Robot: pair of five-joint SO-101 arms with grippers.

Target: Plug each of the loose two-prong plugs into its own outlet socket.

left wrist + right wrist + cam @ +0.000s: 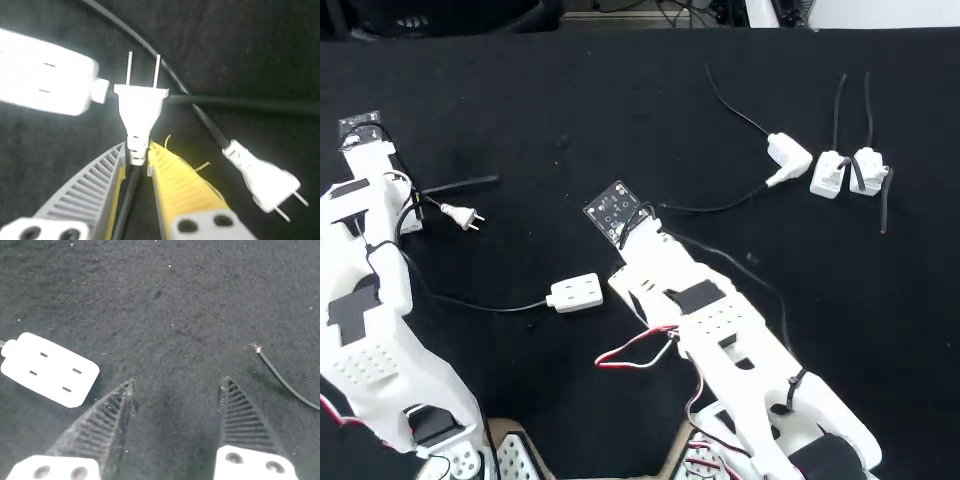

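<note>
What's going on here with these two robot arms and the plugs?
The arms are plugging loose plugs into outlets. The left hand is shut on a plug at its cord end, with the prongs free and an outlet right beside it. A second plug lies loose nearby. The right hand is open and holds nothing, beside the other outlet, whose slots are empty.

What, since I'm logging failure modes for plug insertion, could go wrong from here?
The left pincer grips the held plug by its cord end, so it may pivot when pushed. Its prongs point past the outlet block, not at its slots. A black cable lies right by the prongs and could snag.
</note>
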